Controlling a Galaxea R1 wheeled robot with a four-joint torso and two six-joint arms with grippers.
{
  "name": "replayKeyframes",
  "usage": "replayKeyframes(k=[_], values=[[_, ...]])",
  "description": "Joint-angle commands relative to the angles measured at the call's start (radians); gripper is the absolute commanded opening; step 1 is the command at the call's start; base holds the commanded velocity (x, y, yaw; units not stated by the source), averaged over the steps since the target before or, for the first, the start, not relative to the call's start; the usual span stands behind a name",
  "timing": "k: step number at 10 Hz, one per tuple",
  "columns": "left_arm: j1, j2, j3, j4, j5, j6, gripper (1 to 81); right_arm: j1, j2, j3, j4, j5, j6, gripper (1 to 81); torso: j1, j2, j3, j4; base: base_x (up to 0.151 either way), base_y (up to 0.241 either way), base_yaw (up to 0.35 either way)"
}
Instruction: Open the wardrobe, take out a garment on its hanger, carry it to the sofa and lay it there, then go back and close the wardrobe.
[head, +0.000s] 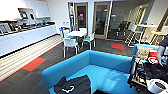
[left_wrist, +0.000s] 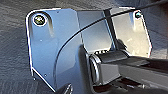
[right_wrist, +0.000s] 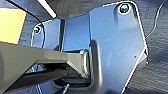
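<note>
Head view: the black garment (head: 75, 85) is lying on the blue sofa (head: 105, 75), the laying step seemingly done; a person's hand (head: 160, 53) is showing nearby. Wrist views: carpet is passing beneath; either gripper's state cannot be told.

Blue sofa (head: 107, 67) (black garment (head: 75, 85)).
</note>
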Motion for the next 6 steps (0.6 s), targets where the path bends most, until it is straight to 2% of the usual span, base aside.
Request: replayKeyframes(k=[1, 6], values=[[-0.042, 0.001, 0.004, -0.002, 0.049, 0.006, 81.1, 0.017, -0.001, 0.004, -0.006, -0.05, -0.002, 81.1, 0.001, 0.0, 0.0, 0.0, 0.0, 0.0, 0.0], [-0.042, -0.005, 0.004, -0.002, 0.047, 0.006, 81.1, 0.017, 0.001, 0.002, -0.006, -0.051, -0.003, 81.1, 0.001, 0.0, 0.0, 0.0, 0.0, 0.0, 0.0]])
